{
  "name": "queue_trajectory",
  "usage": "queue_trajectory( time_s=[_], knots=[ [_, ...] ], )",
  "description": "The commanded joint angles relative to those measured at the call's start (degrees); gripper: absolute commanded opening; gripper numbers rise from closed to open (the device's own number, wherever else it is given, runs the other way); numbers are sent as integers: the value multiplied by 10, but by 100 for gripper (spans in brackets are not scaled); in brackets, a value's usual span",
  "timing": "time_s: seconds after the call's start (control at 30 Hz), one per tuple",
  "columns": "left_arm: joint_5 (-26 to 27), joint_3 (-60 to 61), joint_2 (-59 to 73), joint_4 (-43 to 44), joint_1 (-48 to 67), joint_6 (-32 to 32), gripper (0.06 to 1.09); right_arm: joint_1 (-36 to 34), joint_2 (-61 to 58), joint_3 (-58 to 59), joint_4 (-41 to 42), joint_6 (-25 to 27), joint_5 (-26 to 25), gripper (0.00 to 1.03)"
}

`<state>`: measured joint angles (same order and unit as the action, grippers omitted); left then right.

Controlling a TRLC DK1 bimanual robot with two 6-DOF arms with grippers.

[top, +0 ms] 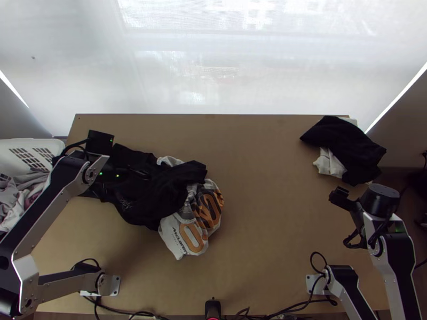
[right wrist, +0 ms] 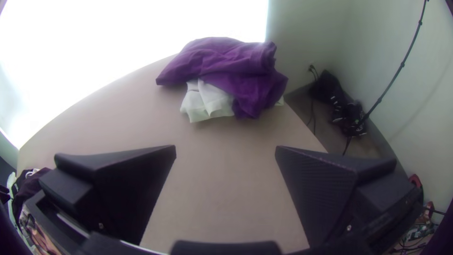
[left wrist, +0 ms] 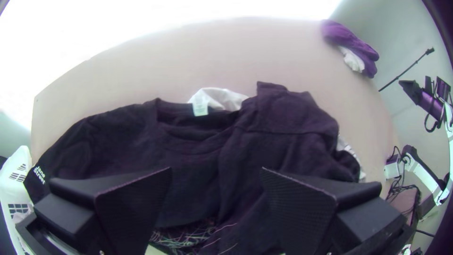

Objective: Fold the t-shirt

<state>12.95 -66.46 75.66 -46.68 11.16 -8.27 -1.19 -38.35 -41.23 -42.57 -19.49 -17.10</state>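
- The black t-shirt (top: pixel 141 197) lies rumpled toward the worktop's (top: pixel 267 213) left edge, partly over a printed cloth (top: pixel 210 234).
- Left gripper (top: pixel 109 172): above the shirt, fingers wide apart.
- Right gripper (top: pixel 340 197): near the right edge, spread wide.
- Dark cloth (top: pixel 349 144) at the far right corner.

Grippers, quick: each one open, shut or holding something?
Left gripper: open, holding nothing, over the black t-shirt.
Right gripper: open, holding nothing, over the table.
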Motion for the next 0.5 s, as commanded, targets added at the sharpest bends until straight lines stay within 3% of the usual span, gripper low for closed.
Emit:
queue_trajectory(
  time_s=[0.0,0.17,0.47],
  knots=[
    [1,77,-5,24,-91,-66,97,0,1,4,2,-4,1,98],
    [-12,138,-2,69,-105,-95,98,0,1,5,5,-4,1,98],
    [-50,159,47,138,-109,-90,95,0,1,6,4,-5,1,98]
  ],
)
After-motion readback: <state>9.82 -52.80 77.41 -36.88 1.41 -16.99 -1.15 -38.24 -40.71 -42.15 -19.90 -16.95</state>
